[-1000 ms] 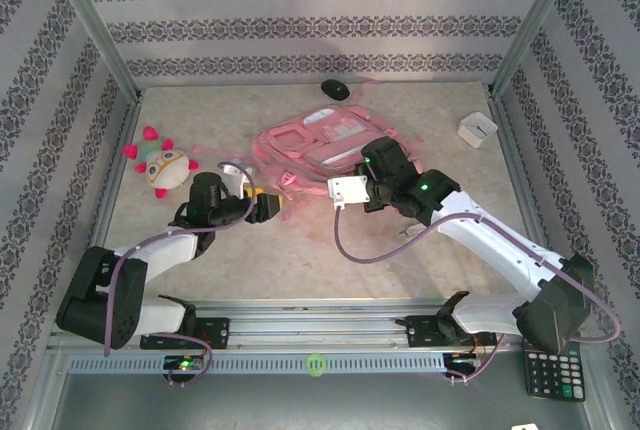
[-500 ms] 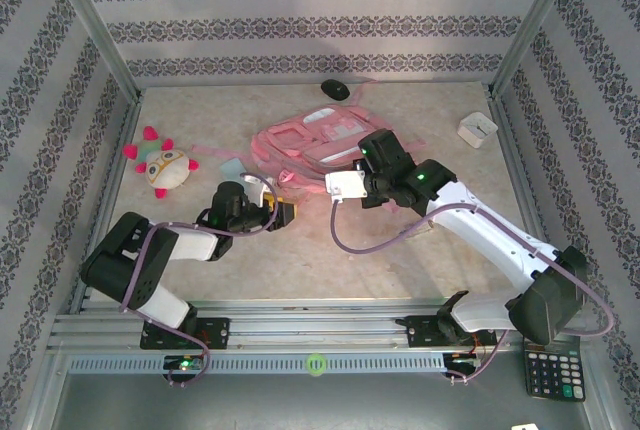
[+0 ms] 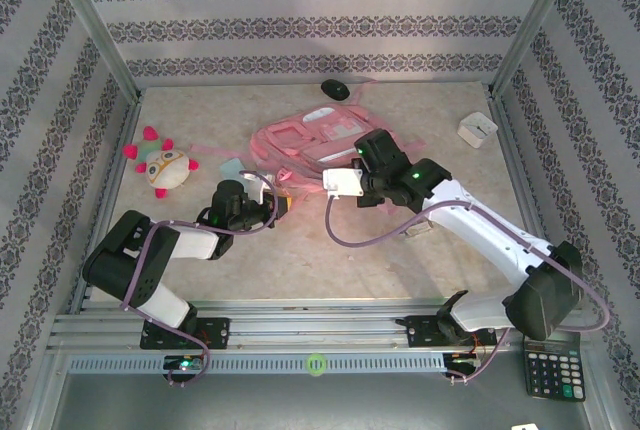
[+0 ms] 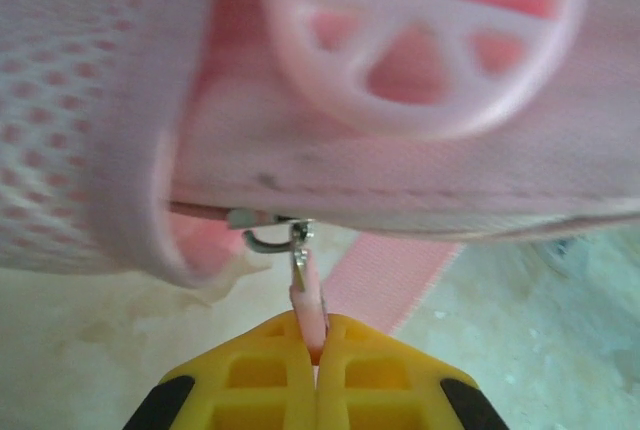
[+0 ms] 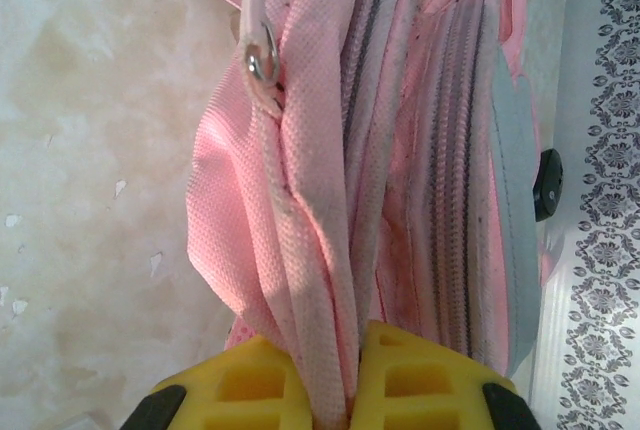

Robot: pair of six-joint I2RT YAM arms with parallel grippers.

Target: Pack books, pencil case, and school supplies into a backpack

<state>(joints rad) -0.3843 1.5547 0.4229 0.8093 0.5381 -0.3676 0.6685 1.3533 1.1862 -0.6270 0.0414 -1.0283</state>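
Pink zipper pull (image 4: 308, 302) pinched by left fingers (image 4: 250, 382); right fingers (image 5: 415, 382) clamp backpack (image 5: 320, 180) fabric.

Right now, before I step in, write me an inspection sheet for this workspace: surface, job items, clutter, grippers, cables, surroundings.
Surface: beige marbled table, chipped in places.
Job's things: pink backpack lying mid-table; pale blue pencil case by its left side, partly hidden by the left arm.
Clutter: plush toy, white box, black oval item, calculator at the near right corner, outside the rail.
Grippers: left gripper, jaws shut on the backpack's zip pull; right gripper, jaws shut on a fold of backpack fabric.
Cables: purple cable looping over the table on the backpack's near side.
Surroundings: patterned walls, metal frame.
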